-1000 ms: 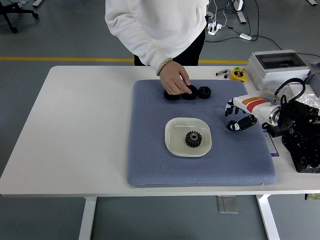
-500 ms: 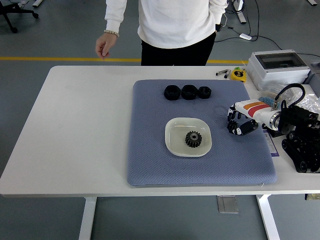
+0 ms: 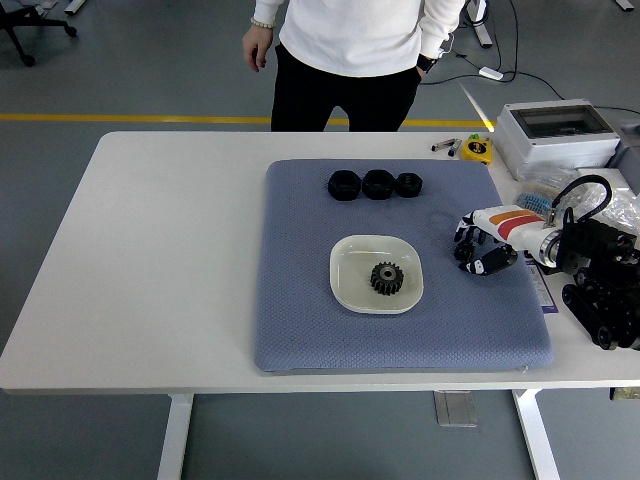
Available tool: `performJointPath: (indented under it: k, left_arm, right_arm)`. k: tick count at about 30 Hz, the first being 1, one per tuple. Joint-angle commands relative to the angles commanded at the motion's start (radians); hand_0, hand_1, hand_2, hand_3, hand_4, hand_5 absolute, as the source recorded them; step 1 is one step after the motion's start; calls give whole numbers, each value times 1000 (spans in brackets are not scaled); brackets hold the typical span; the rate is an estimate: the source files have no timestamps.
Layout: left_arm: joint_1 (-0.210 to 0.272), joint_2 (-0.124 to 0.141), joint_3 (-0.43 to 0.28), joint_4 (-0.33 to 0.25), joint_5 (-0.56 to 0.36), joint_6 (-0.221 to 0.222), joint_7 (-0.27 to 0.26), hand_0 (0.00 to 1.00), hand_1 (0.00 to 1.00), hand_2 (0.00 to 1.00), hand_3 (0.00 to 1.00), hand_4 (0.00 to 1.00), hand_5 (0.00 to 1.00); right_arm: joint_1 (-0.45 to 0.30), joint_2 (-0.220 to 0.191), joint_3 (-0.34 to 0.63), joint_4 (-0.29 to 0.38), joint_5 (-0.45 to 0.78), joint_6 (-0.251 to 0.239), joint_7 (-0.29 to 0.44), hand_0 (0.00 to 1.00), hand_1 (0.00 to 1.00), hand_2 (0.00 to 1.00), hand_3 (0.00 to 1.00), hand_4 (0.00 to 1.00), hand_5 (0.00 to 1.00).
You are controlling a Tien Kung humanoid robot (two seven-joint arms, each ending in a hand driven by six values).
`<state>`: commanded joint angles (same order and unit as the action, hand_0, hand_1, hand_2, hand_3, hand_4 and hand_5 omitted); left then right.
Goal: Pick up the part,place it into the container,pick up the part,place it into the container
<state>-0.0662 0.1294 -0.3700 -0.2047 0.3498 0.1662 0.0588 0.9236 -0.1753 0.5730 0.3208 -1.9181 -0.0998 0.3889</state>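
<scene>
Right hand [image 3: 484, 246] hovers over the mat [image 3: 300, 300], fingers curled, holding nothing; gear [image 3: 386, 277] sits in the dish [image 3: 345, 265]; three parts [image 3: 375, 184] lined behind.

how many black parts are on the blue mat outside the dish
3, side by side in a row near the mat's far edge: left part, middle part, right part. A gear lies in the white dish.

White table [image 3: 150, 250] with a blue-grey mat [image 3: 300, 300] in the middle. Grey lidded box [image 3: 556, 135] at the far right corner, yellow tape measure [image 3: 477, 149] just left of it. Person [image 3: 350, 50] in a white top stands at the far side, hand [image 3: 257, 48] hanging off the table.
</scene>
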Motion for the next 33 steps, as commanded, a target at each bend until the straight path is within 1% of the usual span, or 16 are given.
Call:
performJointPath:
  k: [1, 6, 7, 12, 13, 17, 19, 24, 25, 30, 31, 33]
  left_arm:
    - [-1, 0, 2, 0, -2, 0, -1, 843, 882, 888, 795, 823, 684]
    - [-3, 0, 5, 0, -7, 0, -2, 843, 882, 888, 795, 823, 684]
    - [-4, 0, 7, 0, -8, 0, -2, 842, 882, 889, 796, 823, 682]
    - [-4, -1, 9, 0, -13, 1, -3, 842, 882, 889, 796, 823, 682]
    - [-4, -1, 10, 0, -15, 2, -4, 842, 882, 887, 795, 824, 682]
    - [-4, -2, 9, 0, -15, 3, -4, 842, 882, 887, 795, 824, 682]
    - [-4, -2, 9, 0, -15, 3, -4, 843, 881, 887, 795, 824, 683]
    - [-4, -2, 9, -1, -16, 4, -4, 843, 881, 887, 795, 824, 683]
    - [-4, -2, 10, -1, -18, 3, -5, 843, 881, 887, 794, 823, 683]
    - [-3, -2, 11, -1, -19, 3, -5, 843, 881, 887, 794, 823, 683]
    - [-3, -2, 11, -1, -20, 3, -5, 843, 880, 887, 795, 822, 683]
    - [-2, -2, 13, -1, -22, 3, -6, 843, 880, 887, 795, 822, 683]
  right_arm:
    - [0, 0, -1, 0, 3, 1, 0, 376, 471, 535, 524, 769, 257]
    - [1, 1, 6, 3, 6, -14, -1, 376, 471, 535, 524, 769, 257]
    - [1, 1, 7, 3, 6, -19, -1, 333, 429, 490, 499, 722, 271]
    - [1, 4, 2, 1, 8, -25, -4, 333, 429, 490, 499, 722, 271]
    - [0, 5, -1, 2, 10, -25, -5, 310, 407, 469, 497, 709, 291]
    - [-2, 10, -9, 0, 16, -20, -9, 310, 407, 469, 497, 709, 291]
    - [-2, 12, -12, -1, 16, -13, -13, 291, 401, 467, 497, 715, 301]
    - [0, 12, -12, 0, 16, 4, -15, 291, 401, 467, 497, 715, 301]
    - [0, 11, -10, 3, 15, 4, -14, 233, 378, 441, 481, 714, 303]
    - [2, 12, -7, 7, 16, -1, -15, 233, 378, 441, 481, 714, 303]
    - [2, 12, -7, 7, 16, -2, -16, 146, 311, 393, 458, 769, 237]
    - [2, 11, -8, 7, 18, -4, -16, 146, 311, 393, 458, 769, 237]
